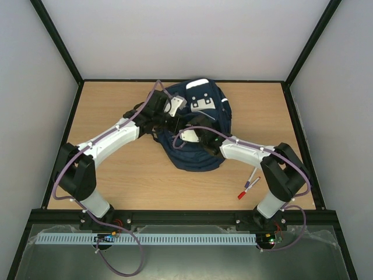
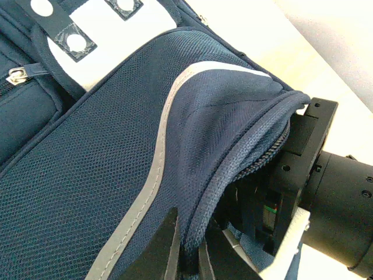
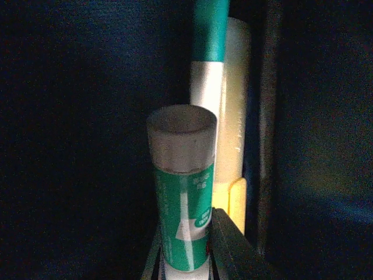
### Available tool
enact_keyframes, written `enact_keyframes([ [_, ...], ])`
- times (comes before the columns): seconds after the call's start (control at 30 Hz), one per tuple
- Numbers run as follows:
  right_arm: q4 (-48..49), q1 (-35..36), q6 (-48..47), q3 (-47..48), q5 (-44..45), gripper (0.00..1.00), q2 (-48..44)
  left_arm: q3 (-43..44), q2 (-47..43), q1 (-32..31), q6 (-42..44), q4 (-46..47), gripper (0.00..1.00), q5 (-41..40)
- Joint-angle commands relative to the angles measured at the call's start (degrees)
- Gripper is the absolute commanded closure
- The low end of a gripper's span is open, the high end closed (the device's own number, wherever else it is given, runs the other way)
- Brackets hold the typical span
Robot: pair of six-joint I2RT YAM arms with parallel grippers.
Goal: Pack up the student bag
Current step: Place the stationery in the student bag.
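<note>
1. Well, the student bag (image 1: 198, 156) is lying flat on the wooden table (image 1: 128, 169), in the middle and toward the far side.
2. Its white patch (image 1: 203, 104) is facing up at the far end, and a grey stripe (image 2: 157, 175) is curving across the blue cloth.
3. The bag's mouth is gaping open on the side nearer the arms.
4. The left gripper (image 2: 186, 245) is pinching the zipper edge of the bag. Its jaws are pressed together on the cloth, and the edge is standing up off the rest of the bag.
5. The right arm (image 2: 332, 198) is reaching in through that gap, so its front end is hiding inside the bag.
6. Inside it is very dark. The right gripper (image 3: 185, 251) is clamping a green tube (image 3: 183, 198) with a grey cap (image 3: 182, 137), one jaw on each side of it.
7. The tube is standing straight up from the jaws.
8. Just behind the tube, a green and white pen (image 3: 208, 58) is leaning against something pale yellow (image 3: 233, 146). I cannot tell what the yellow thing is.
9. Outside the bag, two pens are lying on the table beside the right arm. One is showing a purple end (image 1: 252, 182) and the other a red end (image 1: 241, 195).
10. The two pens are sitting very close together and well apart from the bag.
</note>
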Motion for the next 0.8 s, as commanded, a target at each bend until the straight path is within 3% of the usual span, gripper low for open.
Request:
enact_keyframes([
  [0.0,13.52,-0.72,-3.45,-0.54,4.52,0.75,3.21,2.8,-2.42,0.38,-1.25,3.58,0.95,2.45],
  [0.1,14.23,-0.91,-2.07,0.77,4.61,0.67,3.0,2.73,-2.44,0.5,-1.03,3.48,0.95,2.09],
  [0.47,-14.49,-0.85,12.34,4.57,-8.29,0.64,-8.2,2.85,-2.36,1.08,-1.41,3.31,0.95,1.91],
  [0.77,-29.48,-0.81,25.08,2.81,-19.76,0.62,-20.27,2.83,-2.13,1.33,-1.77,3.31,0.95,1.61],
])
